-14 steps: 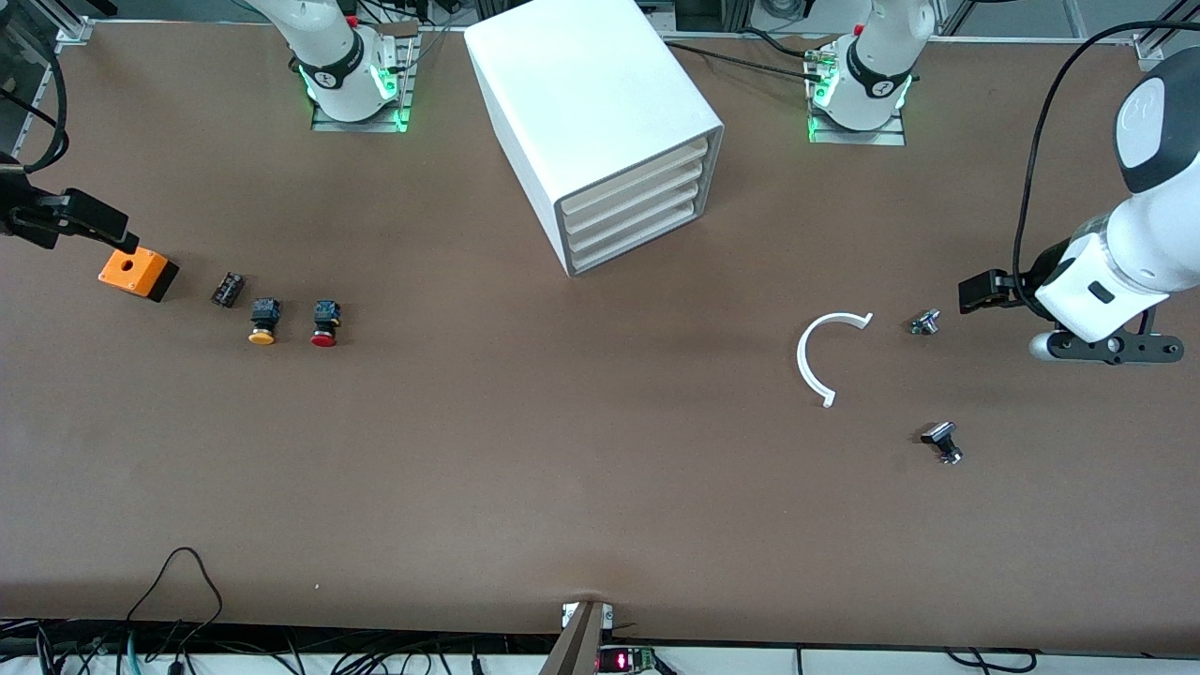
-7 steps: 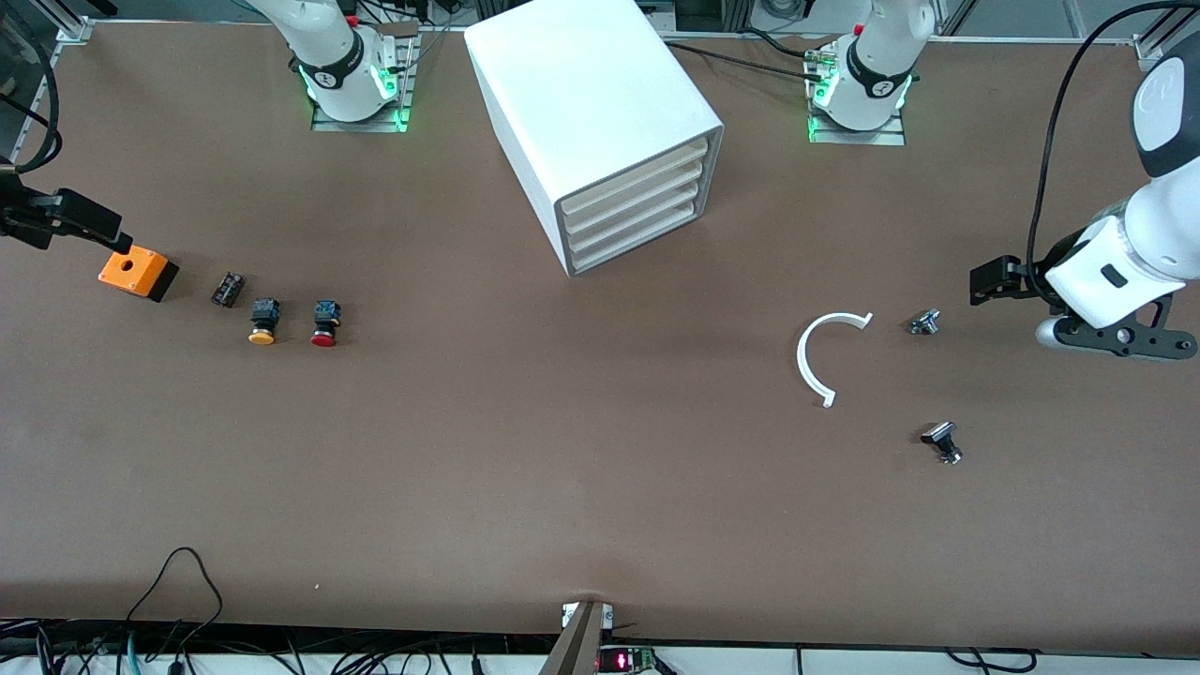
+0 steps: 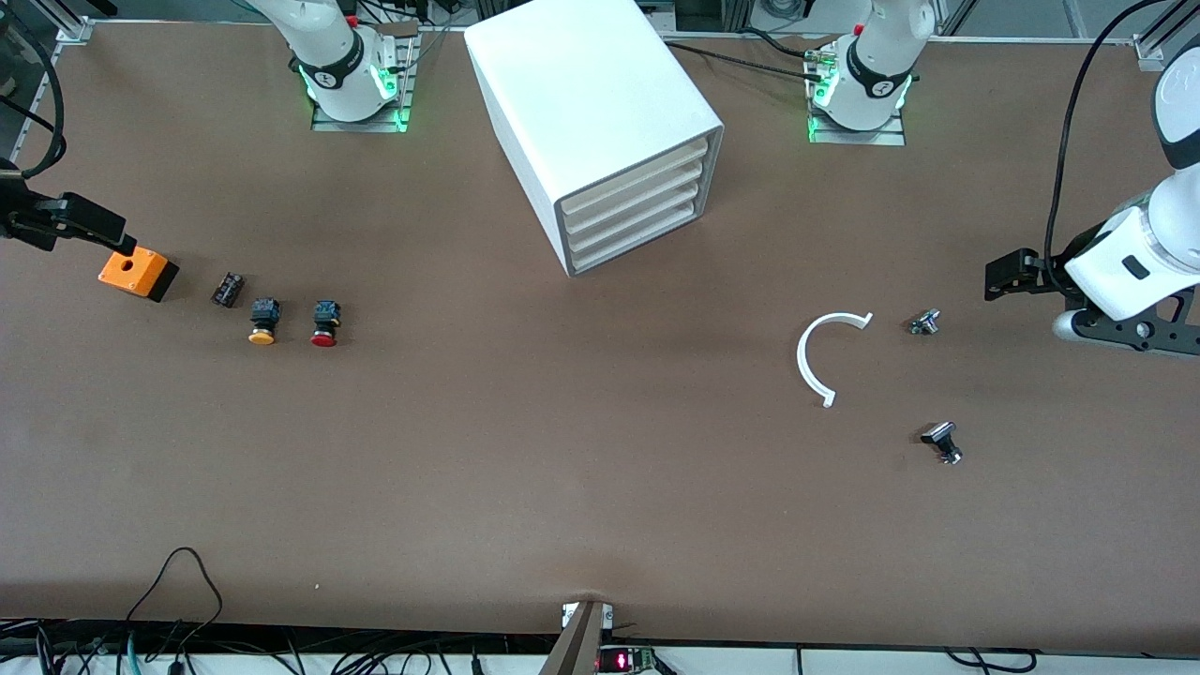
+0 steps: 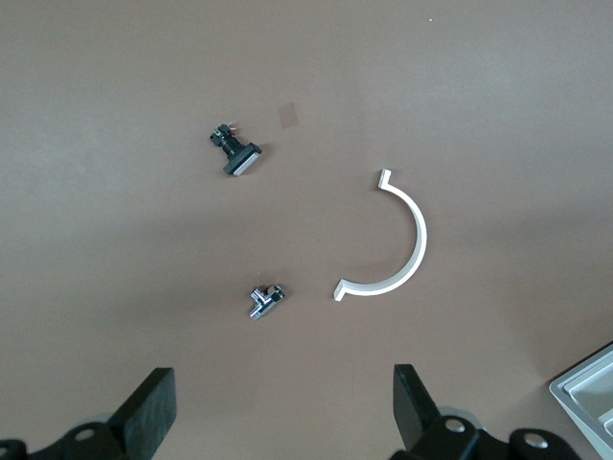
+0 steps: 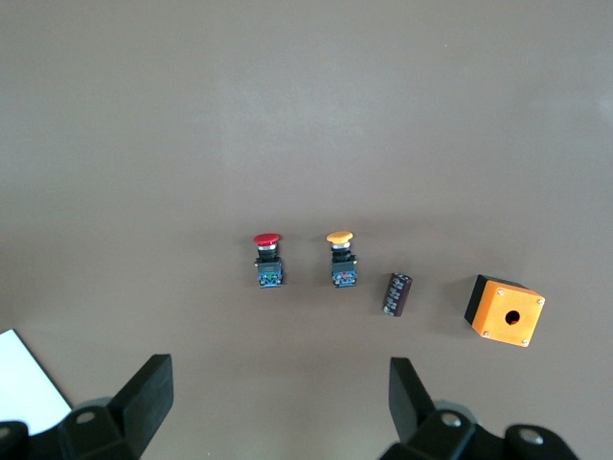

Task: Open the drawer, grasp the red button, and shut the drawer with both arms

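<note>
Clearly the shut drawer (image 3: 630, 190), upper centre of the front view, lies well apart from both grippers; the red-capped button (image 3: 324, 323) sits mid-left, nearer the empty, wide-open right gripper (image 3: 80, 220); the left gripper (image 3: 1008, 277), equally wide and empty, hangs at the right edge.

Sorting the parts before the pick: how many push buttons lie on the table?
2. The red button lies beside the yellow button, which is nearer the orange box, toward the right arm's end.

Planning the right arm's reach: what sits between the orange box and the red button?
Front view: between the orange box and the red button lie a small dark block and the yellow-capped button.
</note>
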Action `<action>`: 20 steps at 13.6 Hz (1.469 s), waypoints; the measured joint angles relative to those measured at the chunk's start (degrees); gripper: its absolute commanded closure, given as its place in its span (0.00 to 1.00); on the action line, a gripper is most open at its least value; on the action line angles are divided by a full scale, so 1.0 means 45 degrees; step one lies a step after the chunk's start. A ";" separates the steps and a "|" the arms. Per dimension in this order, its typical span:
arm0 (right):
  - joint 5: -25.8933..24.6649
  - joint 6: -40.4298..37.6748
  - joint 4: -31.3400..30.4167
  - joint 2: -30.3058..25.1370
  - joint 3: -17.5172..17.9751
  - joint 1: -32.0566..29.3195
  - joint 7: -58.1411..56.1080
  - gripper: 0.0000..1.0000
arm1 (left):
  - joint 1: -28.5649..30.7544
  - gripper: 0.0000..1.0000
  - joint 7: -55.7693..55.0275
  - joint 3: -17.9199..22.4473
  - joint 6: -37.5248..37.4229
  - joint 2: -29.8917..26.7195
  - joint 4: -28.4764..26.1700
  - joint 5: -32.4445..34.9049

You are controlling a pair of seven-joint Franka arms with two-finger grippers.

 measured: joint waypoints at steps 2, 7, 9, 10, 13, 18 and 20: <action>0.0007 0.0021 -0.0019 0.0043 0.0040 0.0000 0.0000 0.00 | 0.0008 0.00 0.0001 0.0000 -0.0012 0.0000 0.0000 0.0000; 0.0027 0.0105 -0.0020 0.0101 0.0104 -0.0001 -0.0027 0.00 | 0.0073 0.00 0.0007 0.0000 -0.0038 0.0000 0.0000 0.0000; 0.0029 0.0151 -0.0020 0.0180 0.0103 -0.0004 -0.0028 0.00 | 0.0073 0.00 0.0007 0.0000 -0.0045 0.0000 0.0000 0.0000; 0.0029 0.0289 -0.0019 0.0212 0.0103 -0.0004 -0.0028 0.00 | 0.0073 0.00 0.0007 0.0000 -0.0046 0.0000 0.0000 0.0000; 0.0045 0.0468 -0.0020 0.0258 0.0106 -0.0003 -0.0039 0.00 | 0.0074 0.00 0.0007 0.0000 -0.0055 0.0000 0.0000 -0.0001; 0.0056 0.0674 -0.0020 0.0264 0.0106 -0.0003 -0.0052 0.00 | 0.0091 0.00 0.0007 0.0001 -0.0074 0.0000 0.0000 -0.0010; 0.0055 0.0673 -0.0020 0.0265 0.0106 -0.0003 -0.0056 0.00 | 0.0091 0.00 0.0007 0.0001 -0.0074 0.0000 0.0000 -0.0010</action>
